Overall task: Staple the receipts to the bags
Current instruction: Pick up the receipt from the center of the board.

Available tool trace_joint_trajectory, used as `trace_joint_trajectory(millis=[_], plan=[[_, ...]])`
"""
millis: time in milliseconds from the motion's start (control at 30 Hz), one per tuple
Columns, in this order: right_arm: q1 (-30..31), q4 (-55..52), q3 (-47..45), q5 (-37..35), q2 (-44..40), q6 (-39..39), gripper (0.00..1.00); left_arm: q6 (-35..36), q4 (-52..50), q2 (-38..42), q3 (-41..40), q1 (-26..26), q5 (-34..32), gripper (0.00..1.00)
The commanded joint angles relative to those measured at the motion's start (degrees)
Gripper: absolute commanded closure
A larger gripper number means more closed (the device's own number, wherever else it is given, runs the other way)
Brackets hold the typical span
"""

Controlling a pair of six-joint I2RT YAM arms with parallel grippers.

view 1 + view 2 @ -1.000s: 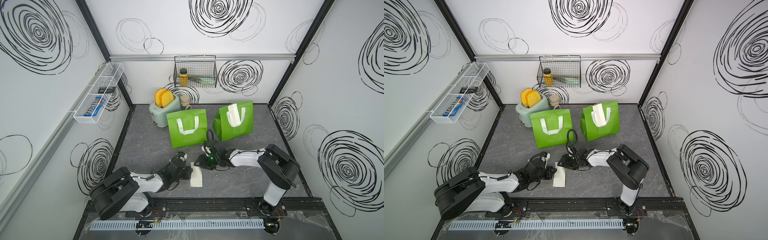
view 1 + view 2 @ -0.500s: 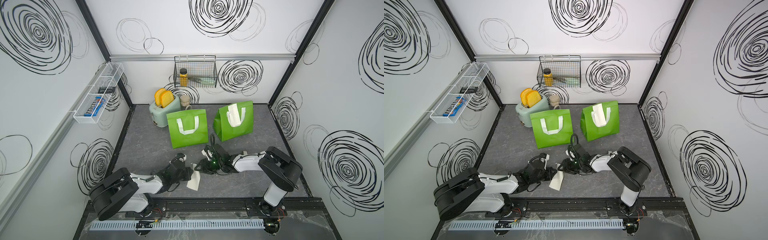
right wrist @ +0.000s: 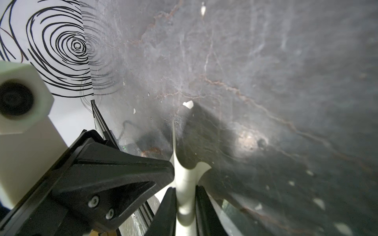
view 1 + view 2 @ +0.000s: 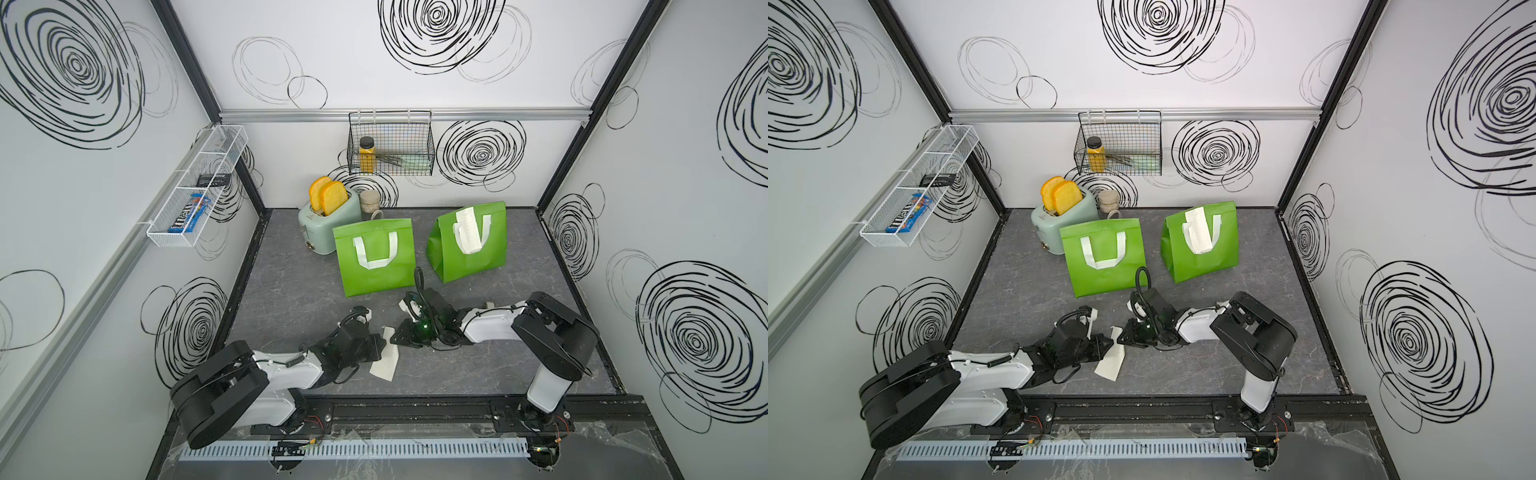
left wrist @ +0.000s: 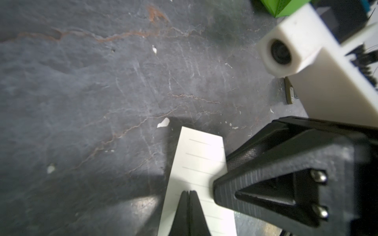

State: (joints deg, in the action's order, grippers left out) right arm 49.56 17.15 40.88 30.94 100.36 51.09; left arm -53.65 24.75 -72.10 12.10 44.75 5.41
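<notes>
Left gripper [image 5: 189, 193] is shut against the receipt [image 5: 196, 159] (right gripper [image 3: 185, 190] squeezes its end)

Two bright green tote bags with white U-shaped handles stand upright side by side, the left bag [image 4: 374, 282] and the right bag [image 4: 492, 257], whose front carries one receipt [image 4: 467, 232] hanging down, while the loose receipt [image 4: 384, 361], a faintly lined white strip, slants up off the floor nearer the front.

Receipt [image 4: 384, 362] in front of bag [image 4: 374, 278]
</notes>
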Motion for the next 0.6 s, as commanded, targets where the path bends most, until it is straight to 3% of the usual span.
trace_joint_trajectory(millis=[0, 67, 267, 567], plan=[[0.2, -1.3, 1.4, -0.1, -0.4, -2.0, 0.79, 1.3, -2.0, 3.3, 0.6, -2.5, 1.3, 0.87], [0.2, -1.7, 1.6, 0.3, -1.3, -3.1, 0.8, 2.7, -3.1, 6.0, 0.9, -4.6, 2.7, 0.68], [-0.7, -3.1, 1.8, 1.7, -4.7, -7.4, 0.79, 5.8, 1.8, 10.0, -0.1, -9.9, 9.4, 0.36], [-3.4, -2.4, 1.6, 6.0, -7.8, -10.4, 0.78, 1.8, 19.9, 6.1, -3.8, -12.8, 19.7, 0.32]])
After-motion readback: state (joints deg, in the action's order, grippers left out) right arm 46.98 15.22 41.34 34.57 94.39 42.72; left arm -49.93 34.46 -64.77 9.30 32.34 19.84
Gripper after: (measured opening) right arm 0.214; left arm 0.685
